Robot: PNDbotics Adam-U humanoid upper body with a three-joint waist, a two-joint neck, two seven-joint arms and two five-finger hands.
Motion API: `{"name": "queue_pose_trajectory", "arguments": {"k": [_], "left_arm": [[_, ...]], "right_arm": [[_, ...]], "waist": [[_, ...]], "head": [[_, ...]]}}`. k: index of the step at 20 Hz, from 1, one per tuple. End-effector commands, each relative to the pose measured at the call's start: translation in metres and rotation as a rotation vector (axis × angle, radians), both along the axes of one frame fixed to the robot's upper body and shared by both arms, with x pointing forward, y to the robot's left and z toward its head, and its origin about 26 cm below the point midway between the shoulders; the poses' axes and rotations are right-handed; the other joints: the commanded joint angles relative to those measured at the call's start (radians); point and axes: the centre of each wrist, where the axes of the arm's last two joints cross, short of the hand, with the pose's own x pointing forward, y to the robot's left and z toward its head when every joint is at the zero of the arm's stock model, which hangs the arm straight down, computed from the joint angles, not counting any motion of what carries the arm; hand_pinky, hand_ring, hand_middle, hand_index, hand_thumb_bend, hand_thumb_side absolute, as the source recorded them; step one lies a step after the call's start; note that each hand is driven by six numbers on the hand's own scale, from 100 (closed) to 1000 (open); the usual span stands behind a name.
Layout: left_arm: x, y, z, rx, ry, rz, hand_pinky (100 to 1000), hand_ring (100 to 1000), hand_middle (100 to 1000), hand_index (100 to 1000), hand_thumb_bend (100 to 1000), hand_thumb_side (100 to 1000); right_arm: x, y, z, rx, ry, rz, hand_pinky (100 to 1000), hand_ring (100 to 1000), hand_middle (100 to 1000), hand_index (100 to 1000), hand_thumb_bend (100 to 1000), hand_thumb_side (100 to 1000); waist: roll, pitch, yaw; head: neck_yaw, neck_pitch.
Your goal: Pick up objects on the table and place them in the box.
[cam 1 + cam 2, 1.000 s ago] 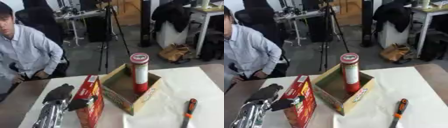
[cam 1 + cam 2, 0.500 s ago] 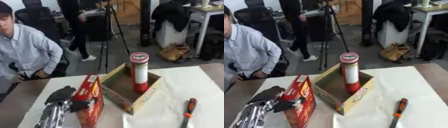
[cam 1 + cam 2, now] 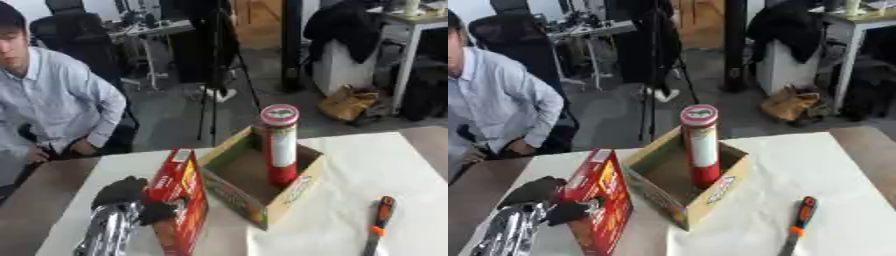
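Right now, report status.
Left hand shut on red carton, upright beside cardboard box. Red tube can standing in box. Screwdriver on table. Right hand unseen.

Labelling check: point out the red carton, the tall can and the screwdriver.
red carton (image 3: 185, 192), left eye view, on its front face.
tall can (image 3: 281, 145), left eye view, mid-body.
screwdriver (image 3: 801, 220), right eye view, on its handle.

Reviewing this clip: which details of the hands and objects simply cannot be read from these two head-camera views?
- Right hand: in neither view.
- Left hand on the red carton: the fingers behind the carton are hidden by it.
- Red carton: its print is blurred, and its bottom is cut off by the lower edge.
- Red canister: its base is hidden by the cardboard box wall.
- Orange-and-black tool: its tip is cut off by the lower edge, so its type is unclear.
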Motion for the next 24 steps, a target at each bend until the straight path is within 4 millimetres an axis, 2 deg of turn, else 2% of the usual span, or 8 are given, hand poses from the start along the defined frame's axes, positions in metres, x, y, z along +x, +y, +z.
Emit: {"name": "queue_pose_trajectory", "arguments": {"k": [1, 5, 10, 15, 16, 19, 21, 24], "left_arm": [[0.0024, 0.0024, 0.0016, 0.011, 0.015, 0.046, 1000, 960, 921, 1000, 561, 1000], [0.0022, 0.0017, 0.0021, 0.007, 0.014, 0.044, 990, 926, 882, 985, 543, 1000], [0.0017, 0.0, 0.0031, -0.026, 0.013, 0.012, 895, 795, 835, 939, 526, 1000], [0.0018, -0.0009, 0.0032, -0.056, 0.016, -0.018, 853, 758, 818, 908, 515, 1000], [0.0017, -0.0009, 0.0033, -0.059, 0.016, -0.021, 789, 708, 786, 878, 479, 1000], [0.0009, -0.0023, 0.0043, -0.079, 0.013, -0.036, 743, 661, 742, 840, 425, 1000], [0.0003, -0.0026, 0.0056, -0.092, 0.008, -0.039, 551, 587, 661, 788, 315, 1000], [-0.0005, -0.0031, 0.0072, -0.104, 0.001, -0.036, 484, 548, 619, 763, 249, 1000]], "right_arm": [[-0.0019, 0.0016, 0.0077, -0.01, -0.032, 0.0, 897, 915, 896, 821, 100, 1000], [-0.0019, 0.0016, 0.0073, -0.009, -0.032, 0.0, 897, 915, 896, 820, 100, 1000], [-0.0017, 0.0019, 0.0076, -0.007, -0.035, 0.003, 897, 915, 896, 820, 100, 1000], [-0.0017, 0.0021, 0.0077, -0.005, -0.037, 0.006, 897, 915, 896, 821, 100, 1000], [-0.0017, 0.0022, 0.0078, -0.005, -0.037, 0.007, 897, 915, 896, 822, 100, 1000], [-0.0016, 0.0025, 0.0078, -0.005, -0.039, 0.009, 897, 915, 896, 822, 100, 1000], [-0.0015, 0.0027, 0.008, -0.005, -0.04, 0.01, 897, 915, 896, 821, 100, 1000], [-0.0014, 0.0031, 0.0082, -0.004, -0.041, 0.012, 897, 915, 895, 821, 100, 1000]], "waist": [[-0.009, -0.007, -0.001], [-0.009, -0.005, -0.002], [-0.009, -0.004, -0.005], [-0.008, -0.004, -0.005], [-0.008, -0.004, -0.005], [-0.008, -0.004, -0.006], [-0.008, -0.004, -0.007], [-0.007, -0.003, -0.008]], "head": [[0.003, -0.008], [0.004, -0.008], [0.004, -0.006], [0.002, -0.007], [0.002, -0.008], [0.001, -0.011], [0.0, -0.013], [-0.001, -0.015]]}}
